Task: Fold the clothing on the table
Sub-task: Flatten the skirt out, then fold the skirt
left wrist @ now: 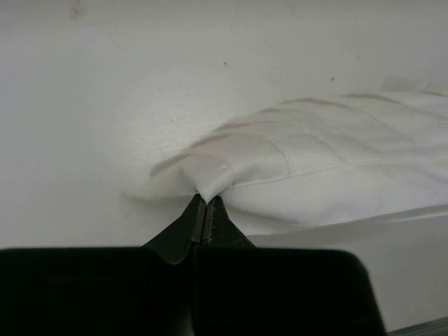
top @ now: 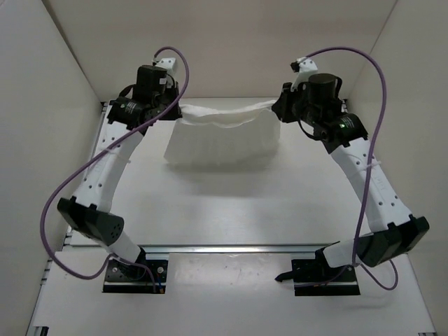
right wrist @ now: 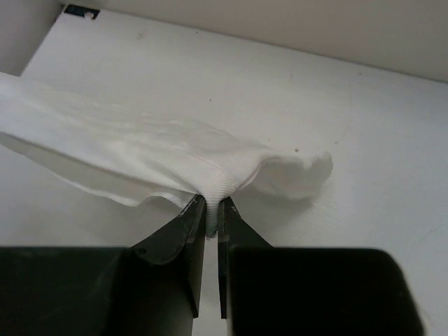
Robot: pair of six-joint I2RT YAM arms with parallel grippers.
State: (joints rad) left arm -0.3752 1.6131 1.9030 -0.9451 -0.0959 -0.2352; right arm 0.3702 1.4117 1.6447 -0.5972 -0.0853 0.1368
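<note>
Clamped on the clothing [top: 222,140], my left jaws and right jaws each held a corner. Its long axis ran between them.

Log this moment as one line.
left gripper: shut on clothing corner | right gripper: shut on opposite corner | clothing: stretched between grippers, hanging over table | fold: not yet done

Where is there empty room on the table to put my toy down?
The biggest bare patch of table lies between the left arm and right arm, on the near side of the clothing. It is crowded at the far edge, where the left end effector and right end effector pinch the clothing.
</note>
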